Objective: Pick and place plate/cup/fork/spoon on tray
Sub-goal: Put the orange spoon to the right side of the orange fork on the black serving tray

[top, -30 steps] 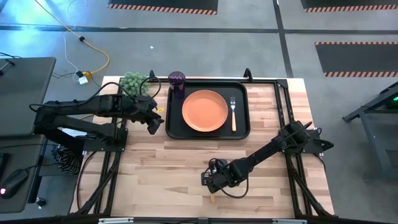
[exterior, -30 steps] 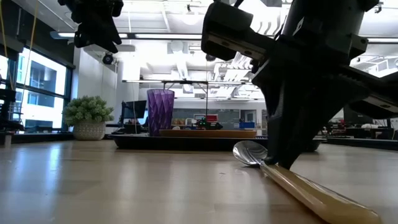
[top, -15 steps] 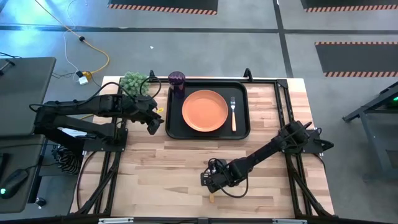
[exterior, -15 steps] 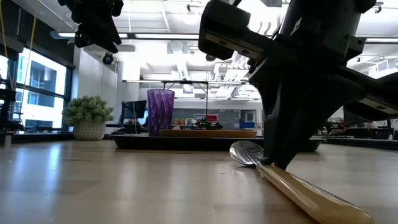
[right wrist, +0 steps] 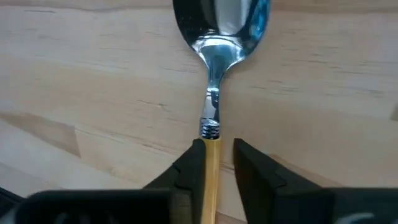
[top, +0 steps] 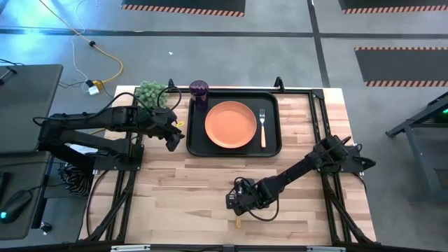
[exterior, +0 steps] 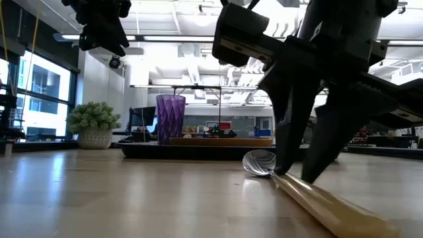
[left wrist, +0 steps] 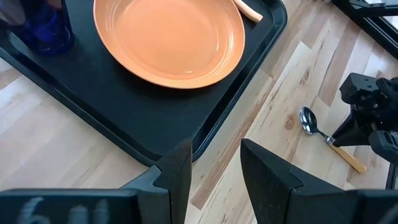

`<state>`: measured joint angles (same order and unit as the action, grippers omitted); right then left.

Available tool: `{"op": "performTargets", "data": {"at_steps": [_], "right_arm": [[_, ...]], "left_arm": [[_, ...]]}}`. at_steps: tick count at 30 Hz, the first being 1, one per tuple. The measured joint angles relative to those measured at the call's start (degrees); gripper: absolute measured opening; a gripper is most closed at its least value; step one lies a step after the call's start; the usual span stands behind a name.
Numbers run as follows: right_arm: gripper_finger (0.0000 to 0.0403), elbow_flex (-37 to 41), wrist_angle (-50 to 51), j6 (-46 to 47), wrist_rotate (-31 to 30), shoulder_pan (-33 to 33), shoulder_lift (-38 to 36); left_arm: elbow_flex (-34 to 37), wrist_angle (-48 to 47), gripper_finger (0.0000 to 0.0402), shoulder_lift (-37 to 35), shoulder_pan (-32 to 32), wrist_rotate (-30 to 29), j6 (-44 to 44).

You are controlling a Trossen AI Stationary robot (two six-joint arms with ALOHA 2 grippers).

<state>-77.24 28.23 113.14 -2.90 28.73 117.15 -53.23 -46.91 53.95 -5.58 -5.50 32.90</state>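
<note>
Yellowish-tan handle stock of the spoon [right wrist: 210,163] lies between the two dark fingers of the right gripper [right wrist: 214,160], which stand slightly apart on either side of it, not yet clamped. In the right wrist view the fingers [right wrist: 189,163] straddle the handle just behind the metal ferrule, with the silver bowl pointing away from the wrist. The low view confirms this: both fingers reach down to the wooden table [exterior: 132,198] astride the handle, the bowl just beyond them.

Recommended procedure for the step in hand (a judgement from the present pose):
- Keep the handle centred between the fingers before closing; an off-centre pinch may roll the slim handle out.
- Keep the fingertips low at the table surface, since the handle lies flat.
- Close fully, then lift straight up before any travel toward the tray.

Working outward, the spoon rests on the near part of the table, well apart from the tray [top: 198,148]. The black tray already carries the plate [top: 230,124] at its centre, the fork [top: 262,129] beside the plate on the right-arm side, and the cup [top: 199,93] at its far corner on the left-arm side. The spoon appears to be the last item outstanding.

The left gripper [left wrist: 211,168] waits just beside the tray's near left edge, fingers parted and holding nothing. A green plant ball [top: 150,92] stands off the tray, near the cup
</note>
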Motion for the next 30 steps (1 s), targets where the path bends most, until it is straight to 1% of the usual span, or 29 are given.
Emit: {"op": "performTargets", "data": {"at_steps": [3,6,10,14,21,25,30], "right_arm": [[0.0092,0.12,0.62,1.61,0.44,0.0,-0.63],[0.0102,0.04,1.86,2.36,0.24,0.02,-1.37],[0.0101,-3.02,4.81,2.21,0.66,0.02,-2.0],[0.0101,-6.5,6.95,-0.66,-0.05,-0.59,-2.02],[0.0101,-11.05,18.78,-3.99,-0.07,-2.48,-2.12],[0.01,-10.35,19.51,-5.5,-0.04,-3.02,-2.08],[0.01,-8.59,16.81,-5.44,0.47,-3.11,-0.91]], "left_arm": [[0.0,0.03,0.0125,0.0,0.01,0.01,0.03],[0.0,0.04,0.0125,0.0,0.02,0.01,0.03],[0.0,0.03,0.0125,0.02,0.0,0.02,0.03],[0.0,0.09,0.0125,0.02,0.02,0.0,0.01],[0.0,0.08,0.0125,0.02,0.02,0.02,0.01],[0.0,0.07,0.0125,0.02,0.0,0.01,-0.03],[0.0,0.04,0.0125,0.02,0.0,0.0,-0.09]]}}
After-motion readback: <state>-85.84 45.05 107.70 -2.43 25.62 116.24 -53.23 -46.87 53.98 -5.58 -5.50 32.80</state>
